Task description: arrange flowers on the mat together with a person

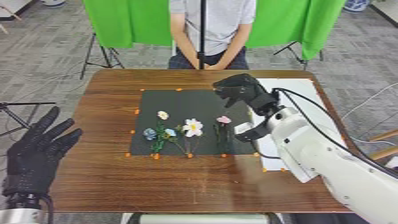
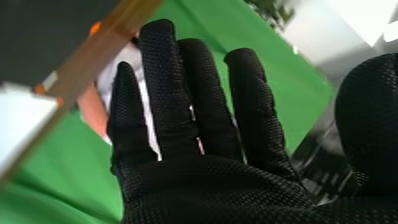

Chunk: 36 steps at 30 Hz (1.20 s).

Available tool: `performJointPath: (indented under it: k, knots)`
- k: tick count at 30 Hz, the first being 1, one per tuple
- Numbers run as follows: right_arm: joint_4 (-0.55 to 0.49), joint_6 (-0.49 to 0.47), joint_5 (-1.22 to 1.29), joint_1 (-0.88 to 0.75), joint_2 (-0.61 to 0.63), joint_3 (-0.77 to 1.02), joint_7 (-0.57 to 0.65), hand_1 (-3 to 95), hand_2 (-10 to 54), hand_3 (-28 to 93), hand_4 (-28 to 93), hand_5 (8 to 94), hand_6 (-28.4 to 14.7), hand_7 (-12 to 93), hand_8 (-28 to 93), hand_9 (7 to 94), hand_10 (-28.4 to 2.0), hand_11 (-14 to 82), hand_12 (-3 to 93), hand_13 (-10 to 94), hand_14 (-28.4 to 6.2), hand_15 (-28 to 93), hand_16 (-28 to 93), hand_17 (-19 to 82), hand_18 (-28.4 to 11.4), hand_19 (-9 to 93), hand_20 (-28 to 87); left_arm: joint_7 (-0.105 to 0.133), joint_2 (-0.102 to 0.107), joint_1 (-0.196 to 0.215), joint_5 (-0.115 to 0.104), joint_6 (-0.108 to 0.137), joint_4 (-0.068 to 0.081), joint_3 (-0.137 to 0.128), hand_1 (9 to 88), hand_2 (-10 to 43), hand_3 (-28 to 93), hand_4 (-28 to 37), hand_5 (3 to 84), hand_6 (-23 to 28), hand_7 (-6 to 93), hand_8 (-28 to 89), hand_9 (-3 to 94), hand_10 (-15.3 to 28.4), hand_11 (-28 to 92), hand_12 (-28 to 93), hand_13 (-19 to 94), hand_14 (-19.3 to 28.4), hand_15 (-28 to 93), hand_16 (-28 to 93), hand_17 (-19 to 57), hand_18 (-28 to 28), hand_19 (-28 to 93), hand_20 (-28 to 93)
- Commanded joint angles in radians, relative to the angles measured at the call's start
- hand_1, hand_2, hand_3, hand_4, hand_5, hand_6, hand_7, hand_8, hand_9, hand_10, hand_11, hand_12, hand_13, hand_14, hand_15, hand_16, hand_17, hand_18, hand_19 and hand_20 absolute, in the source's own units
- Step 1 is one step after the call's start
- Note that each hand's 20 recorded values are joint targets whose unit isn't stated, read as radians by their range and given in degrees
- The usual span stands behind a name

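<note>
One large white, yellow-centred flower (image 1: 193, 125) lies near the middle of one rectangular black mat (image 1: 187, 100). One small cream flower (image 1: 163, 115) is at its ten o'clock, one pink blossom (image 1: 223, 120) at three, and two pale-blue rounded blooms (image 1: 149, 133) around eight, making five flower heads that can be made out. At least nine small orange markers (image 1: 179, 89) sit on one brown wooden table (image 1: 187, 187). One white rectangular sheet (image 1: 295, 84) is at the mat's three o'clock.
</note>
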Motion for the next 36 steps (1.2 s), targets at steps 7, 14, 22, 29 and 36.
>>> performJointPath:
  k: [7,14,22,29,36]
  knots:
    - [0.027,-0.032,0.649,-0.461,0.044,0.378,-0.374,21.8,1.5,75,-27,48.9,0.4,14,-12,49.5,-16.3,13.7,15.0,44,-16.8,46,11,8,-24.5,53,12,-0.024,-0.021,0.035,0.034,-0.023,0.001,-0.009,16.6,7.4,74,-28.3,29.9,3.8,8.6,-8,28.7,14.1,14,13,20,20.9,38,-4,-9.6,19.7,37,16]
    - [0.02,-0.088,0.737,-0.538,0.049,0.453,-0.428,22.0,2.3,76,-27,48.7,0.6,14,-12,49.4,-16.0,13.4,15.1,44,-17.2,45,12,8,-24.3,52,13,0.0,-0.026,0.03,0.032,-0.017,0.001,0.006,16.5,7.2,74,-28.3,30.6,3.9,8.9,-8,30.0,14.7,16,13,21,22.0,42,-4,-8.9,19.8,40,18]
    - [0.019,-0.103,0.717,-0.513,0.049,0.433,-0.439,21.5,3.0,76,-28,48.7,0.9,14,-12,49.6,-16.0,13.1,15.2,43,-17.3,44,13,7,-24.3,51,15,0.036,0.005,0.023,0.007,-0.007,0.006,0.025,16.5,7.2,74,-28.3,30.8,3.8,9.0,-8,30.1,14.8,17,12,21,22.1,43,-5,-8.7,19.9,40,17]
    - [0.017,-0.117,0.724,-0.511,0.044,0.432,-0.435,21.3,3.3,76,-28,48.7,1.1,14,-12,49.7,-16.0,12.7,15.2,43,-17.3,43,13,7,-24.3,51,15,0.033,0.001,0.031,0.006,-0.004,0.002,0.021,16.5,7.2,75,-28.3,33.8,5.7,11.9,-8,31.0,15.2,17,12,21,22.2,43,-5,-8.3,20.0,41,18]
    - [0.014,-0.099,0.738,-0.52,0.05,0.432,-0.439,21.5,3.7,76,-27,49.5,1.2,14,-12,50.3,-16.0,12.8,15.2,43,-17.3,44,13,7,-24.3,50,16,0.036,0.006,0.024,-0.003,-0.002,0.003,0.04,16.6,7.3,75,-28.3,32.2,4.7,10.2,-8,31.1,15.1,17,12,21,22.2,43,-5,-8.2,20.0,41,18]
